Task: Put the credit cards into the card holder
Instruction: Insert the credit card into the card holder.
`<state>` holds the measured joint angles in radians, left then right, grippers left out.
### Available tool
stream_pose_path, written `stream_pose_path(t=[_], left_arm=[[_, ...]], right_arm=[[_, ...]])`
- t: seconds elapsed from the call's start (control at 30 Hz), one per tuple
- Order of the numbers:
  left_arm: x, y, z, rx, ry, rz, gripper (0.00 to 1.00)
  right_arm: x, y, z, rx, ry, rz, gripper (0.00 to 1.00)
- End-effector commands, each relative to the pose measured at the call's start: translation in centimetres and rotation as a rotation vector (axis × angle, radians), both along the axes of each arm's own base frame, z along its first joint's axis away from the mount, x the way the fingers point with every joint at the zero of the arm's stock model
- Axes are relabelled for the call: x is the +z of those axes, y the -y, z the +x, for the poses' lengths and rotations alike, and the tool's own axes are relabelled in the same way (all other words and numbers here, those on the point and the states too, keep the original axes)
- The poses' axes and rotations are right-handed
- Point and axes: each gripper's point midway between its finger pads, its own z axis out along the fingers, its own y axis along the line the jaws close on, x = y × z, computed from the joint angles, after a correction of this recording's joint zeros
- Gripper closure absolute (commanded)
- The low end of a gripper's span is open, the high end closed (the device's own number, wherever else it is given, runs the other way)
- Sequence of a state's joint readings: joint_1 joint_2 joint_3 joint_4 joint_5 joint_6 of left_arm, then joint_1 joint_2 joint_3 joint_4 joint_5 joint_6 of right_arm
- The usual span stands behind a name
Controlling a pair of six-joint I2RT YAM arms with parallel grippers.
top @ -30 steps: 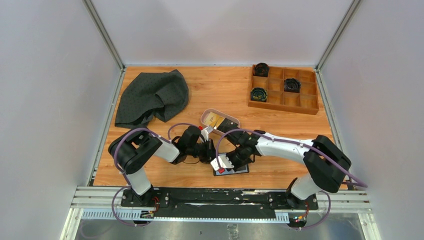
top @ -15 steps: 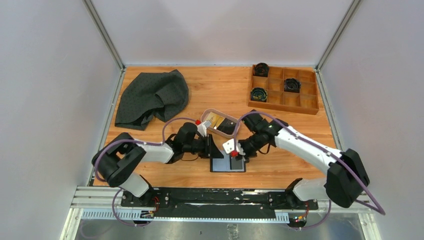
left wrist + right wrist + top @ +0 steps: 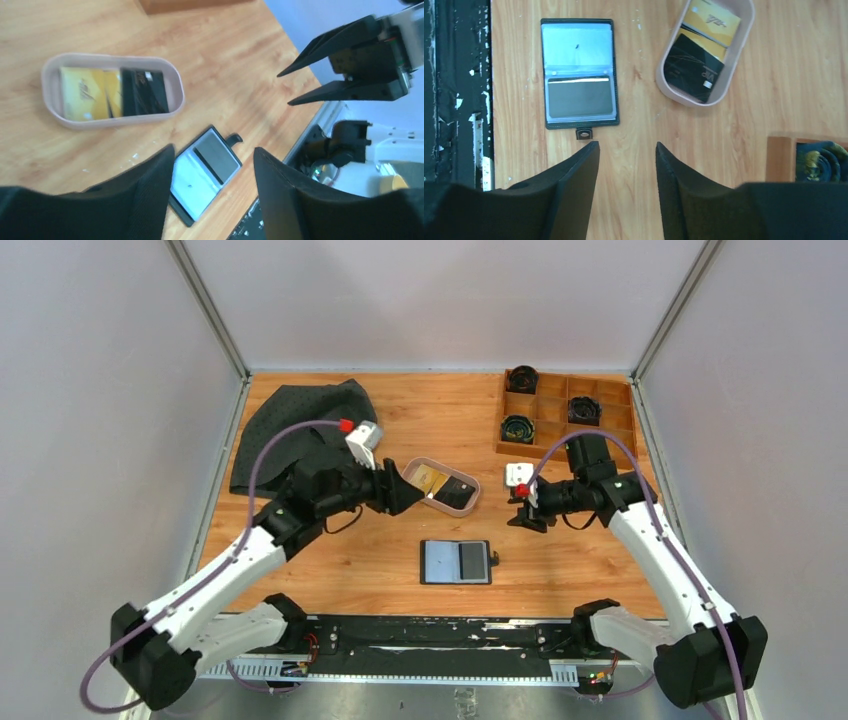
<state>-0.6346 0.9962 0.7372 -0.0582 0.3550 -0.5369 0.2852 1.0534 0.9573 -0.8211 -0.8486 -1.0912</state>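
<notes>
The black card holder (image 3: 457, 562) lies open and flat near the table's front edge, with nothing touching it. A grey credit card (image 3: 580, 97) sits in one of its clear pockets. A gold card (image 3: 430, 480) and a black card (image 3: 458, 492) lie in the pinkish oval tray (image 3: 407, 476). My left gripper (image 3: 413, 492) hangs open at the tray's left end, above the table, with nothing between its fingers. My right gripper (image 3: 515, 518) is open and empty too, right of the tray. In the left wrist view the holder (image 3: 205, 172) shows between my fingers.
A wooden compartment box (image 3: 567, 420) holding black round parts stands at the back right. A dark grey cloth (image 3: 305, 435) lies bunched at the back left. Grey walls close in three sides, and a metal rail runs along the front.
Both grippers were shut low over the card holder; they have opened and pulled away, the left up and to the left, the right out to the right. The holder stays open on the table.
</notes>
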Motion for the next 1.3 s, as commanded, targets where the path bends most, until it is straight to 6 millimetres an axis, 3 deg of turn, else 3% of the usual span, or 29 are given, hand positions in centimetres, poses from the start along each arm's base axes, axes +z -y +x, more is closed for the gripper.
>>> stream_pose_path(t=[0.0,0.07,0.17,0.27,0.43,0.53,0.7,0.97,1.27], left_arm=[[1.9,-5.4,0.8,0.116,0.168,0.273,0.32],[3.6,-7.1,1.3,0.174,0.227,0.325,0.13],[5.0,-9.1,1.7,0.236,0.292,0.394,0.0],[5.3,-10.9,2.1,0.298,0.34,0.459,0.0],[3.8,-13.0,2.4,0.368,0.375,0.537,0.0],[2.2,-13.6,2.3,0.375,0.383,0.562,0.0],[0.5,-14.6,2.1,0.402,0.376,0.596,0.0],[-0.9,-14.0,2.1,0.367,0.342,0.61,0.0],[-1.1,-15.1,2.4,0.418,0.341,0.647,0.0]], right_arm=[[2.5,0.4,0.4,-0.098,-0.066,0.06,0.46],[3.5,0.2,0.7,-0.112,-0.073,0.079,0.38],[5.3,-0.4,1.0,-0.112,-0.074,0.12,0.29],[7.6,-1.1,1.5,-0.102,-0.074,0.168,0.22],[10.8,-2.3,3.0,-0.11,-0.124,0.235,0.01],[11.5,-3.0,4.1,-0.125,-0.195,0.258,0.0],[10.7,-3.7,6.0,-0.13,-0.257,0.249,0.0],[8.7,-4.1,8.9,-0.178,-0.338,0.215,0.0],[7.2,-4.4,10.6,-0.24,-0.427,0.191,0.0]])
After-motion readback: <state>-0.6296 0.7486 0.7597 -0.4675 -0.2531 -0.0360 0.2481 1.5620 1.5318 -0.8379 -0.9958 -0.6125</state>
